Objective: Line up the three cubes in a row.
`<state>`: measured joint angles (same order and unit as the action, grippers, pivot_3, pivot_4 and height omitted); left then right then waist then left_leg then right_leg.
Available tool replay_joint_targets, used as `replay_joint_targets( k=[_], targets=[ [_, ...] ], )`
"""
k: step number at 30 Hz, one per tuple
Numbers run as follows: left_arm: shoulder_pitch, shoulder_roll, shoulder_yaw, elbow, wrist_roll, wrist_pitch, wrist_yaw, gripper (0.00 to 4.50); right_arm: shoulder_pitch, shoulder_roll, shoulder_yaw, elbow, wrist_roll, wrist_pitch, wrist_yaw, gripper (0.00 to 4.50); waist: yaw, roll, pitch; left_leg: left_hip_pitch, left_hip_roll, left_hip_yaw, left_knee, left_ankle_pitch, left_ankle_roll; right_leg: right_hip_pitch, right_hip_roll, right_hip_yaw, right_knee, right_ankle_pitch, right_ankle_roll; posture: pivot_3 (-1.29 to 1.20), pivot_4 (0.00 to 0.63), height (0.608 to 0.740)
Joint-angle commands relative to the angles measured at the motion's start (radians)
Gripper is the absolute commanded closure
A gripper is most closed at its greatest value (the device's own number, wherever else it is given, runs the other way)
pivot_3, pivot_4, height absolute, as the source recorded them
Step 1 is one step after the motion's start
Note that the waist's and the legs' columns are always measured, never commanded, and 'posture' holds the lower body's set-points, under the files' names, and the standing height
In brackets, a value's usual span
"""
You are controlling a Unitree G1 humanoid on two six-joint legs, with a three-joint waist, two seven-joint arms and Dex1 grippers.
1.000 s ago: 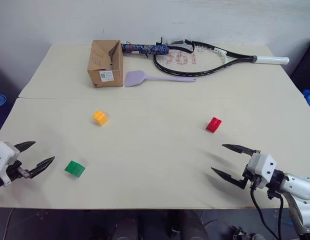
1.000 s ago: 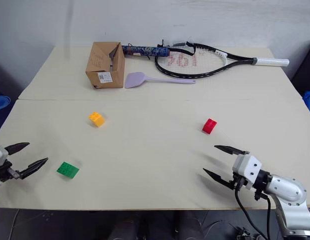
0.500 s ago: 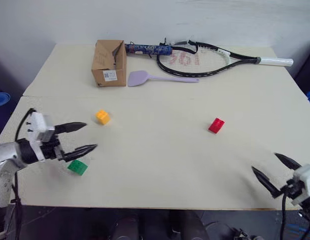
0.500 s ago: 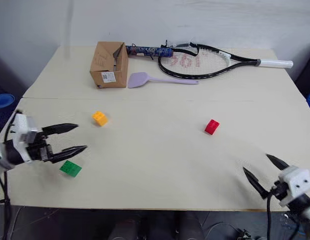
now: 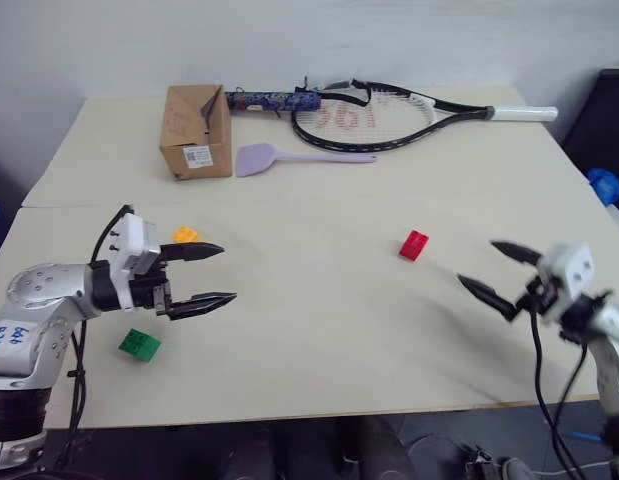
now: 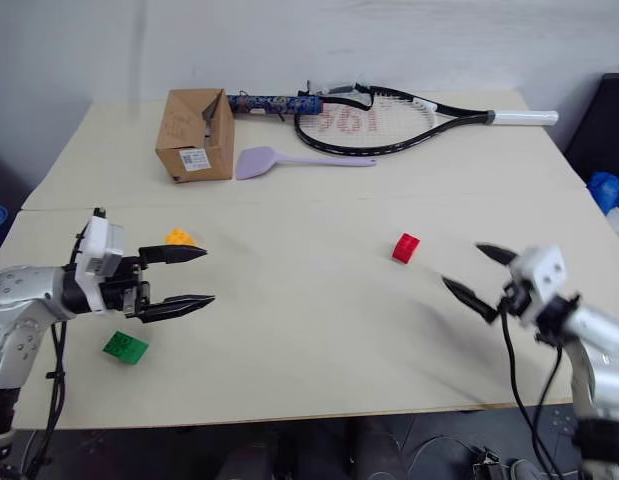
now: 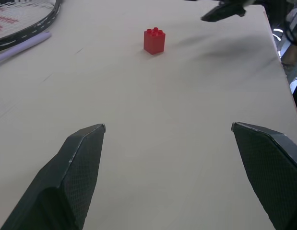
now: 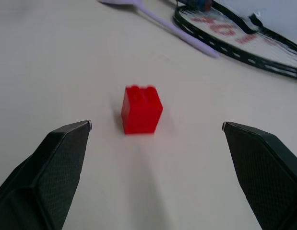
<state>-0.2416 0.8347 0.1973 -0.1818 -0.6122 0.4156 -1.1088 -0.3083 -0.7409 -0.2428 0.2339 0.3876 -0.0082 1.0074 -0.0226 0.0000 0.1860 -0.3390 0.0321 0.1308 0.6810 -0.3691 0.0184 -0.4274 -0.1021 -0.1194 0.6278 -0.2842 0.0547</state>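
Three cubes lie apart on the beige table (image 5: 319,330). The red cube (image 5: 414,244) sits right of centre. At the left is the orange-yellow cube (image 5: 185,235), and nearer the front left lies the green cube (image 5: 139,345). My left gripper (image 5: 228,273) hovers open, pointing right, its upper finger just right of the orange-yellow cube, with the green cube below it. From the right, my right gripper (image 5: 476,263) points open at the red cube (image 8: 141,109), a short way off. Neither holds anything.
At the back of the table stand a brown cardboard box (image 5: 196,130), a lilac spatula (image 5: 279,157) and a tennis racket (image 5: 389,110). A seam (image 5: 289,203) crosses the table behind the cubes. A blue object (image 5: 601,185) sits off the right edge.
My left gripper swung in from the table's left edge, past the green cube, toward the middle. My right gripper drew back to the right, then rose toward the red cube. The camera shifted.
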Motion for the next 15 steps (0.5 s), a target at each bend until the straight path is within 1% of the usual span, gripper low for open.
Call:
replay_joint_targets(
  k=[1, 3, 6, 8, 14, 15],
  targets=[
    [-0.006, -0.022, -0.021, -0.028, 0.019, -0.031, 0.004, 0.07, -0.164, -0.002, 0.081, 0.167, -0.074, 0.032, 0.019, 0.0, 0.006, 0.0, 0.0, -0.002, 0.0, 0.0, 0.0, 0.0, 0.0, -0.001, 0.0, 0.0, 0.0, 0.0, 0.0, 0.0, 0.15, 0.74],
    [-0.009, -0.032, -0.023, -0.039, 0.019, -0.035, 0.009, 0.07, -0.237, 0.005, 0.127, 0.23, -0.109, 0.023, 0.04, 0.0, 0.011, 0.0, 0.0, -0.004, -0.001, 0.0, 0.001, 0.0, 0.001, -0.002, 0.0, 0.0, 0.001, 0.0, 0.0, 0.0, 0.15, 0.74],
    [-0.008, -0.046, -0.019, -0.052, 0.015, -0.042, 0.013, 0.07, -0.316, 0.031, 0.173, 0.294, -0.121, 0.075, 0.064, 0.0, 0.015, 0.0, 0.0, -0.007, -0.001, -0.001, 0.003, 0.0, 0.002, -0.002, 0.0, -0.001, 0.0, 0.001, 0.002, 0.0, 0.15, 0.74],
    [-0.002, -0.045, -0.021, -0.059, 0.021, -0.046, 0.012, 0.07, -0.347, 0.038, 0.199, 0.336, -0.147, 0.064, 0.085, 0.0, 0.016, 0.0, 0.0, -0.007, -0.001, -0.001, 0.003, 0.001, 0.003, -0.002, 0.0, -0.001, 0.0, 0.001, 0.002, 0.0, 0.15, 0.74],
    [0.016, -0.049, -0.015, -0.077, 0.021, -0.055, 0.017, 0.07, -0.411, 0.06, 0.22, 0.453, -0.197, 0.033, 0.06, 0.0, 0.015, 0.0, 0.0, -0.007, -0.001, -0.001, 0.004, 0.001, 0.003, -0.002, -0.001, -0.001, 0.0, 0.001, 0.002, 0.0, 0.15, 0.74],
    [0.02, -0.048, -0.014, -0.08, 0.021, -0.057, 0.017, 0.03, -0.413, 0.066, 0.215, 0.458, -0.194, 0.029, 0.058, 0.18, 0.014, 0.0, 0.0, -0.007, -0.001, -0.001, 0.004, 0.001, 0.003, -0.002, -0.001, -0.001, 0.001, 0.001, 0.002, 0.0, 0.15, 0.74]
  ],
)
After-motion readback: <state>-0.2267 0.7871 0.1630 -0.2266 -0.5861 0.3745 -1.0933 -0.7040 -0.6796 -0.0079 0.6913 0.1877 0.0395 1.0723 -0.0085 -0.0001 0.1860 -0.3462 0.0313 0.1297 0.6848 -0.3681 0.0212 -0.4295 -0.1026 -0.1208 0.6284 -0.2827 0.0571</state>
